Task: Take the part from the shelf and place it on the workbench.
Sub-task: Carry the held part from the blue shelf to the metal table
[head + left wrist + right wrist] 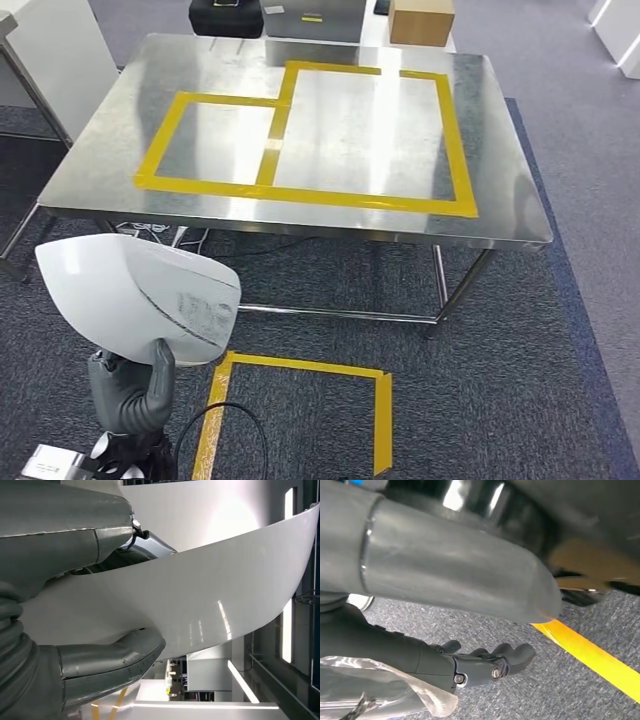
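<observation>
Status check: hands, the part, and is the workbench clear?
Left hand grips white part. Right hand empty, fingers apart. Workbench ahead, nothing on the taped zones.

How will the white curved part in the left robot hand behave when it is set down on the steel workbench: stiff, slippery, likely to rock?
The white part probably stays stiff: it keeps its curve though the left robot hand holds only one edge. Its glossy skin, with reflections in the left wrist view, suggests slipperiness. Being rounded, it may rock or slide on the smooth workbench.

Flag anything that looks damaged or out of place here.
The white part held in the left hand shows a grey scuffed patch near its blunt end. The workbench looks normal, and its yellow tape outlines look intact.
</observation>
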Controlling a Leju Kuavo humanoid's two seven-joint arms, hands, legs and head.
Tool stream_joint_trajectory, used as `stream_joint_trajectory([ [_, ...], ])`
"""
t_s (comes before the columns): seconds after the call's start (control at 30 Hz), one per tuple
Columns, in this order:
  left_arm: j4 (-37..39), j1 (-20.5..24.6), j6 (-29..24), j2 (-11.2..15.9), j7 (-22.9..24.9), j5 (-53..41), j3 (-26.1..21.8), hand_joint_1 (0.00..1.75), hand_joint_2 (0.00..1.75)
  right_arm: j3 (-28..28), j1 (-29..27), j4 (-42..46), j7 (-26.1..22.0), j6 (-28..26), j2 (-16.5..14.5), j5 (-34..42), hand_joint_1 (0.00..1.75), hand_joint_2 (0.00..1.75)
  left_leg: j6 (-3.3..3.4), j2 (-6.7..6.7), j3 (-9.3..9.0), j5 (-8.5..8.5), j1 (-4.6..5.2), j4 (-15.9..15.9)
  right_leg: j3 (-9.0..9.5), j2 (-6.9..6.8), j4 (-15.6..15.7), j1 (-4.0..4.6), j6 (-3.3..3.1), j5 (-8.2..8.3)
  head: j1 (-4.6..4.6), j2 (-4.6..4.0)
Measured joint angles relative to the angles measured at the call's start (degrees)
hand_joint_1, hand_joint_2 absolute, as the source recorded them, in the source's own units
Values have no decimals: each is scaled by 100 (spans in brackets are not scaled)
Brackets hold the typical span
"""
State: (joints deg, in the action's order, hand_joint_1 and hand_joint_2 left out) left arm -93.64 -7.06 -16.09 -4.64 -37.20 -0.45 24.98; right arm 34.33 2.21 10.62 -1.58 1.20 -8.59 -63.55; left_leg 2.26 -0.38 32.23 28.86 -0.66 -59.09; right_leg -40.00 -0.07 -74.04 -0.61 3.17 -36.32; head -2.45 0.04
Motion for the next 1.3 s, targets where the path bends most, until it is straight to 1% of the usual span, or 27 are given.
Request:
stream_joint_trajectory([
  [0.03, 0, -1, 0, -1, 0, 2, 0, 175, 175, 1, -9, 0, 1, 0, 1, -2, 0, 0, -4, -8, -41, 32, 2, 0, -31, 0, 91, 1, -10, 176, -2, 0],
  [0.1, 0, -1, 0, -4, 0, 3, 0, 175, 175, 4, -14, 0, 1, -1, 2, -5, 0, 0, -29, -20, -149, 109, 2, 1, 184, 0, 770, 5, -51, 692, -2, 0],
  [0.13, 1, 2, 0, -6, 0, 4, 0, 175, 175, 5, -14, -1, 1, -1, 4, -7, 0, 0, -55, -21, -189, 152, 11, -4, 341, 1, 1112, 17, -78, 861, 5, 0],
  [0.17, 1, 5, 0, -8, 0, 5, 0, 175, 175, 5, -10, -1, 1, -1, 5, -9, 0, 0, -84, -21, -211, 183, 16, -4, 455, 3, 1339, 28, -103, 939, 12, 0],
  [0.23, 2, 10, 0, -9, 0, 7, 2, 175, 175, 5, -6, -2, 2, 2, 8, -14, 0, 0, -144, -20, -224, 217, 23, 10, 548, 12, 1470, 55, -150, 906, 29, 0],
  [0.33, -1, 22, 3, -10, 0, 8, 5, 175, 175, 7, -14, -1, 6, 9, 9, -19, 0, 0, -229, -14, -229, 317, 15, -72, 629, 15, 1559, 21, -237, 884, 42, 0],
  [0.37, -2, 30, 5, -9, 0, 8, 4, 175, 175, 8, -12, -1, 5, 15, 9, -20, 0, 0, -256, -12, -140, 423, 13, -282, 674, 10, 1589, 5, -270, 875, 50, 0],
  [0.43, -1, 35, 14, -5, 0, 9, 3, 175, 175, 8, -7, -2, 5, 28, 9, -26, 0, 0, -296, -6, 252, 705, 1, -1011, 742, 1, 1603, 1, -319, 825, 62, 0],
  [0.47, 0, 32, 18, -2, 0, 9, 2, 175, 175, 8, -8, -2, 5, 33, 9, -30, 0, 0, -310, -6, 468, 788, -4, -1355, 774, 1, 1603, 1, -328, 797, 60, 0],
  [0.5, 1, 29, 21, 2, 0, 10, 2, 175, 175, 8, -10, -2, 6, 36, 9, -34, 0, 0, -319, -6, 622, 766, -7, -1548, 813, 4, 1603, 1, -328, 765, 60, 0],
  [0.53, 2, 30, 25, 6, 0, 10, 2, 175, 175, 8, -13, -1, 7, 37, 9, -37, 0, 0, -320, -6, 676, 620, -9, -1524, 859, 8, 1602, 1, -323, 732, 62, 0],
  [0.57, 2, 31, 28, 9, 0, 10, 2, 175, 175, 8, -15, -1, 8, 38, 9, -40, 0, 0, -314, -6, 634, 381, -11, -1302, 914, 14, 1602, 1, -314, 697, 62, 0],
  [0.6, 2, 33, 34, 11, 0, 10, 2, 175, 175, 8, -16, -1, 8, 39, 9, -45, 0, 0, -298, -4, 521, 100, -11, -933, 965, 20, 1602, 1, -301, 657, 63, 0],
  [0.63, 3, 35, 40, 13, 0, 10, 3, 175, 175, 8, -16, -1, 10, 40, 9, -49, 0, 0, -280, -2, 397, -87, 0, -592, 1009, 22, 1600, 12, -276, 615, 64, 0],
  [0.67, 3, 40, 44, 13, 0, 10, 4, 175, 175, 8, -15, -2, 12, 43, 9, -53, 0, 0, -256, 2, 289, -179, 9, -320, 1031, 24, 1596, 21, -245, 577, 68, 0],
  [0.7, 3, 40, 48, 13, 0, 10, 6, 175, 175, 8, -13, -2, 13, 44, 9, -56, 0, 0, -233, 3, 225, -194, 21, -155, 1034, 22, 1598, 27, -208, 551, 61, 0],
  [0.8, 2, 40, 50, 8, 0, 10, 15, 175, 175, 8, 2, -1, 13, 48, 10, -57, 0, 0, -151, -5, 153, -114, 28, -44, 1044, 10, 1629, 18, -101, 500, 34, 0],
  [0.87, 2, 49, 50, -4, 0, 10, 23, 175, 175, 8, 19, 1, 8, 50, 13, -56, 0, 0, -82, -2, 87, -93, 5, 1, 962, 8, 1413, 11, -46, 360, 19, 0],
  [0.9, 3, 51, 50, -12, 0, 10, 27, 175, 175, 8, 23, 1, 7, 52, 13, -56, 0, 0, -54, 4, 59, -78, -1, 11, 798, 10, 1120, 5, -27, 228, 4, 0],
  [0.97, 5, 53, 48, -21, 1, 25, 30, 175, 175, 8, 21, 0, 14, 59, 13, -56, 0, 0, -18, 10, 30, -32, 4, 10, 311, 8, 356, 0, -1, -30, -12, 0],
  [1.0, 8, 50, 47, -21, 1, 36, 29, 175, 175, 8, 9, 0, 20, 62, 13, -56, 0, 0, -11, 7, 6, -4, 6, 9, 99, 8, 92, -2, 7, -53, -12, 0],
  [1.03, 11, 47, 46, -21, 2, 48, 28, 175, 175, 8, -4, 0, 24, 63, 14, -55, 0, 0, -12, 0, -28, 29, 6, 9, -8, 7, 41, -3, 10, 46, -14, 0],
  [1.07, 14, 44, 46, -21, 2, 55, 28, 175, 175, 8, -14, 0, 26, 63, 17, -55, 0, 0, -20, -8, -80, 67, 6, 9, 2, 7, 222, -4, 5, 266, -16, 0],
  [1.13, 16, 44, 46, -21, 2, 60, 28, 175, 175, 8, -18, -1, 26, 64, 25, -55, 0, 0, -56, -15, -198, 162, 9, 11, 245, 4, 938, -1, -19, 762, -15, 0],
  [1.17, 16, 47, 45, -22, 2, 61, 28, 175, 175, 8, -15, -2, 26, 64, 27, -56, 0, 0, -86, -15, -239, 207, 16, 8, 388, 4, 1243, 8, -44, 891, -9, 0],
  [1.2, 17, 51, 44, -22, 2, 61, 29, 175, 175, 8, -12, -3, 25, 66, 28, -56, 0, 0, -115, -14, -260, 240, 22, 10, 482, 6, 1414, 19, -69, 924, -2, 0],
  [1.3, 17, 61, 28, -25, 2, 62, 30, 175, 175, 9, -18, -3, 29, 67, 30, -55, 0, 0, -194, -13, -301, 289, 23, 45, 576, 15, 1492, 33, -162, 849, 20, 0],
])
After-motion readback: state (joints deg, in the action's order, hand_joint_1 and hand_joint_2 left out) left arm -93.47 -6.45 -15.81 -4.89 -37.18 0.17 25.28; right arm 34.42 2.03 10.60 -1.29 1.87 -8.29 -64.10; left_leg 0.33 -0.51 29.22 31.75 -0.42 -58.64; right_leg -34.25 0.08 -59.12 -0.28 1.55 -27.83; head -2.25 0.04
